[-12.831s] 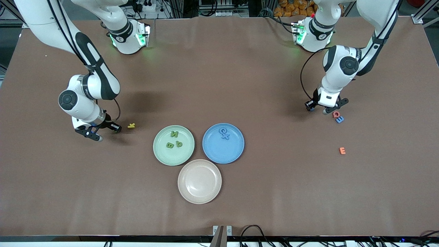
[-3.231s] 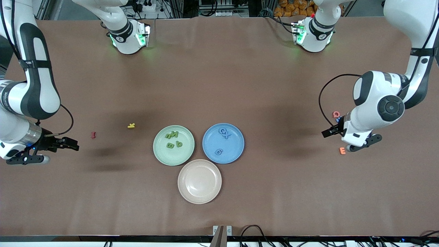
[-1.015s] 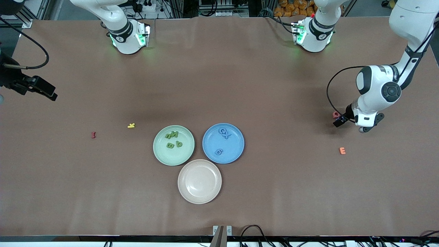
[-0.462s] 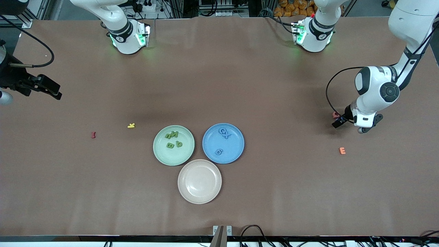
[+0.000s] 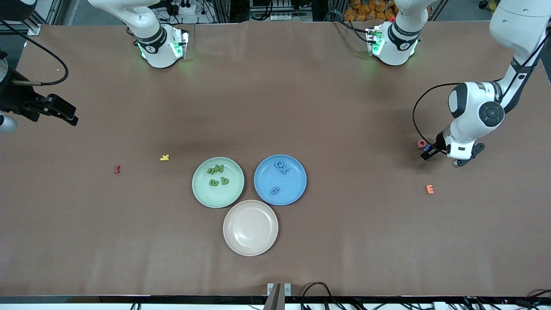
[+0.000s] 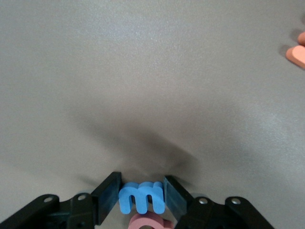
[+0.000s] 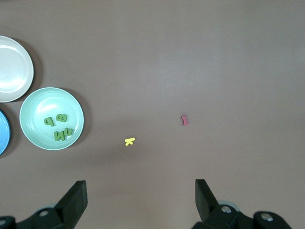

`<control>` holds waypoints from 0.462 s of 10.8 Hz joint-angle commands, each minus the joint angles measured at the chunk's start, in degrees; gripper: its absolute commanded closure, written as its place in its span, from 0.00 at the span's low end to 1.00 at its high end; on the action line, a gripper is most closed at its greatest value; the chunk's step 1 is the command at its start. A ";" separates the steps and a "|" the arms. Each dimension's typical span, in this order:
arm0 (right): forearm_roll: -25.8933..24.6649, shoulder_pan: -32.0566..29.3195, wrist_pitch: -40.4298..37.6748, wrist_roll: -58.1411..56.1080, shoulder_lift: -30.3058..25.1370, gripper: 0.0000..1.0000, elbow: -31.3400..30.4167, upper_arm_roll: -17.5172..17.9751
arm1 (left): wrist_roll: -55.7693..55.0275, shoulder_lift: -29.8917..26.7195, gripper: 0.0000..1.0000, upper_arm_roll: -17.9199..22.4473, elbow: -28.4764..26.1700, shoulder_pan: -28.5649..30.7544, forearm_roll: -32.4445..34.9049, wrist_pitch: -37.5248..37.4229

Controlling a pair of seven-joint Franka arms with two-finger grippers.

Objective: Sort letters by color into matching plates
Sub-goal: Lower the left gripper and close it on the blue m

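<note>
No printed text, labels or brands are legible. The only readable characters are the foam pieces themselves: the small orange foam letter (image 5: 429, 189) on the brown table reads "E", and the small yellow foam letter (image 5: 164, 157) reads "K".

**Three cameras: one high, two on the wrists**

The front view looks down from across the table (image 5: 275, 107), facing both bases. The left wrist view sits close above the tabletop. The right wrist view looks down from high, sharing the green plate (image 7: 28, 138) (image 5: 202, 196) with the front view.
</note>
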 commanded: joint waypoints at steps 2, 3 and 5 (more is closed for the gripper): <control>0.96 -0.39 0.09 -1.40 0.03 0.00 -0.06 0.33 | -3.57 -0.68 1.00 0.22 -1.29 -0.01 2.14 -0.48; 0.96 -0.39 0.09 -1.40 0.11 0.00 -0.15 0.33 | -3.57 -1.64 1.00 0.05 -1.03 -0.19 2.14 -1.79; 0.96 -0.31 0.26 -1.40 0.11 0.00 -0.15 0.33 | -3.66 -4.10 1.00 -1.00 1.06 -0.71 2.14 -7.13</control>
